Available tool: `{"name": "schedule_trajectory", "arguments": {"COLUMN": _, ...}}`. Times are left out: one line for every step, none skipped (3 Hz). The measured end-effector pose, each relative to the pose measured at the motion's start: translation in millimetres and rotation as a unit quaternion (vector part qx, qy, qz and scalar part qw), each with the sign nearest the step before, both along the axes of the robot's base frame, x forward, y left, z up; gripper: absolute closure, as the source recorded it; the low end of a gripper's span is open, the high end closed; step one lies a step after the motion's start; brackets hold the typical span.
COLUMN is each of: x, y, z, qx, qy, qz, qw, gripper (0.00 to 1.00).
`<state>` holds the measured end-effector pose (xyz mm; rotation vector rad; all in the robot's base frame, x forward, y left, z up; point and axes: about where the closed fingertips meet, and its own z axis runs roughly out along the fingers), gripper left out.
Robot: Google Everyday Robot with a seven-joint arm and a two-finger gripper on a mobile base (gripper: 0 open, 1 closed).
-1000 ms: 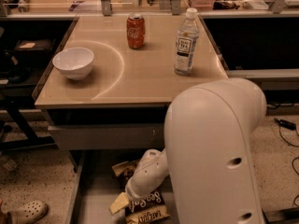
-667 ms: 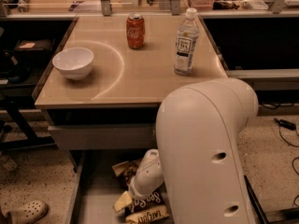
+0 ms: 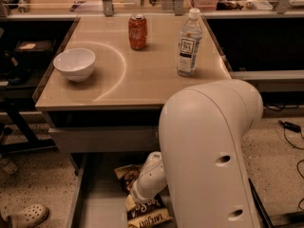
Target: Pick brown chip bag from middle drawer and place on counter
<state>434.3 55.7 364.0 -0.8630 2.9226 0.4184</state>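
Observation:
The brown chip bag [image 3: 148, 215] lies on the floor of the open middle drawer [image 3: 97, 201], below the counter's front edge; its white lettering and cream-yellow end show. My gripper [image 3: 137, 199] is down in the drawer at the bag's middle, reached in from the right, with my cream wrist covering it. The counter [image 3: 142, 75] is a glossy beige top with a pale arc mark. My big arm shell [image 3: 209, 151] hides the drawer's right half.
On the counter stand a white bowl [image 3: 74, 64] at the left, a red soda can [image 3: 137, 31] at the back and a water bottle [image 3: 189, 42] at the right. The bag's upper end shows behind the wrist. A shoe [image 3: 26, 216] is on the floor.
My arm shell has swung left and covers more of the drawer. The wrist stays down at the bag, which has barely moved.

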Motion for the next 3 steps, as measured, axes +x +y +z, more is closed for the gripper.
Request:
{"name": "schedule_trajectory", "arguments": {"x": 0.0, "y": 0.0, "z": 0.0, "qx": 0.0, "qy": 0.0, "qz": 0.0, "qw": 1.0, "gripper": 0.64}}
{"name": "schedule_trajectory", "arguments": {"x": 0.0, "y": 0.0, "z": 4.4, "qx": 0.0, "qy": 0.0, "qz": 0.0, "qw": 1.0, "gripper": 0.87}}
{"name": "schedule_trajectory", "arguments": {"x": -0.1, "y": 0.0, "z": 9.2, "qx": 0.0, "qy": 0.0, "qz": 0.0, "qw": 1.0, "gripper": 1.0}}
